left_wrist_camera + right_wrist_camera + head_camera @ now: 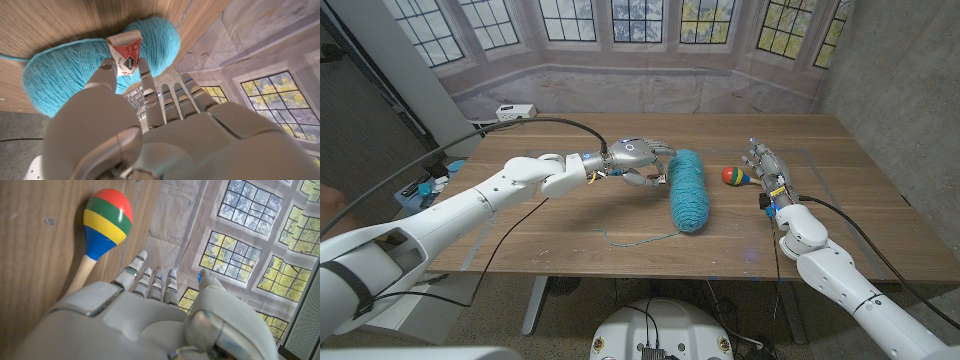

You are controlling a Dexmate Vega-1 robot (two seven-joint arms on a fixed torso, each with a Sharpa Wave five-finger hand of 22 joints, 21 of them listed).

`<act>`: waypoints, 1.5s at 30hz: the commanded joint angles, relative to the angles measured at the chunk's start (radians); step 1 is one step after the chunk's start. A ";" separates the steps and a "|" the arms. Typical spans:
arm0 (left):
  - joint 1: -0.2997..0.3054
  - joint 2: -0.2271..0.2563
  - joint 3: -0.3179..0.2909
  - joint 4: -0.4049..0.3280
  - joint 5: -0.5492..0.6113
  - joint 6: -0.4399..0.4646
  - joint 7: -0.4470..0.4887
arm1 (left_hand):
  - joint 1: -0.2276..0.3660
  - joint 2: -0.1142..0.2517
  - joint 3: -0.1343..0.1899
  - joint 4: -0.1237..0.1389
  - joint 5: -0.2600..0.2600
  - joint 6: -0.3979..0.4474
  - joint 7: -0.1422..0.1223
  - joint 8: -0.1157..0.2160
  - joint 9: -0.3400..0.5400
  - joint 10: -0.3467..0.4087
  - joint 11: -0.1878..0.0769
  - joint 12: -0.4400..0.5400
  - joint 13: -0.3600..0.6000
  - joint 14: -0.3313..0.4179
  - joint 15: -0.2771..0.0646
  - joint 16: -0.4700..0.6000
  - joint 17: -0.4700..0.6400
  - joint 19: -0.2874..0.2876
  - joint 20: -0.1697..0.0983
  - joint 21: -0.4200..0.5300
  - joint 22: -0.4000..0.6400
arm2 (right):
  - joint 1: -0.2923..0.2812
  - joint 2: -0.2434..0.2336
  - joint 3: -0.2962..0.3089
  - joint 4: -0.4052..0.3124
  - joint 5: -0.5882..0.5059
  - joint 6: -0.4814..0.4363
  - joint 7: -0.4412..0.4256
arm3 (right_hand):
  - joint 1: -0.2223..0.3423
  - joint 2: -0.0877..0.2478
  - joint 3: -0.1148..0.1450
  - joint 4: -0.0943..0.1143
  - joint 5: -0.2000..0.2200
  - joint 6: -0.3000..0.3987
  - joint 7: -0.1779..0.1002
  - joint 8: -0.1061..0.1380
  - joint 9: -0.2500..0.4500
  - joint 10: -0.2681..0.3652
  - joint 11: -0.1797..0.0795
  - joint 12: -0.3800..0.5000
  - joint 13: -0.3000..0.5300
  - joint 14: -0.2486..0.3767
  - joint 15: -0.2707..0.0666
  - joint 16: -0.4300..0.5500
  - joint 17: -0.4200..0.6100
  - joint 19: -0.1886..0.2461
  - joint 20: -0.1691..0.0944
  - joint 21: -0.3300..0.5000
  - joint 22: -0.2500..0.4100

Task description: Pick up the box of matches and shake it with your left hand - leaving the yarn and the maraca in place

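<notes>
Now matchbox [125, 51] in L hand [150, 135].

The left hand [165, 135] has the matchbox [126, 51] pinched between its thumb and a fingertip, other fingers sticking out straight. The box is red and white with a small dark logo. Right behind it sits a fat ball of turquoise yarn [65, 75] on the wooden table [50, 20], with windows [272, 95] in the background.

The left arm reaches across the table, its left hand [638, 158] raised with thumb and fingers [146, 85] pinching the matchbox [126, 51]. The right hand [768, 172] holds nothing, its fingers [150, 282] extended straight, slightly apart.
</notes>
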 commanded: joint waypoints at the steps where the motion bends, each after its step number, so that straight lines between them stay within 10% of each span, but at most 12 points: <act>1: 0.003 0.011 -0.024 -0.009 0.029 0.048 0.005 | -0.004 0.007 0.006 0.001 0.001 0.007 0.006 -0.002 0.002 0.009 0.001 -0.002 0.002 0.005 0.001 0.004 0.002 0.004 -0.002 0.002 0.003 | 0.000 0.001 -0.001 0.003 0.003 0.003 0.010 | -0.010 0.001 0.004 0.001 -0.002 0.010 0.000 0.004 0.002 0.012 -0.002 0.004 0.001 0.007 -0.015 0.005 0.002 0.006 -0.042 0.001 0.003; 45: -0.028 0.079 -0.075 -0.022 0.105 0.232 -0.012 | -0.009 0.007 0.009 -0.001 0.002 0.006 0.002 -0.007 0.003 0.011 -0.001 -0.003 0.003 0.005 -0.002 0.004 0.001 0.003 -0.003 0.001 0.003 | 0.037 0.011 -0.042 0.009 -0.008 -0.021 0.032 | -0.015 0.002 0.005 0.003 -0.001 0.010 -0.002 0.004 0.002 0.011 -0.003 0.003 0.001 0.008 -0.005 0.006 0.003 0.009 -0.035 0.001 0.003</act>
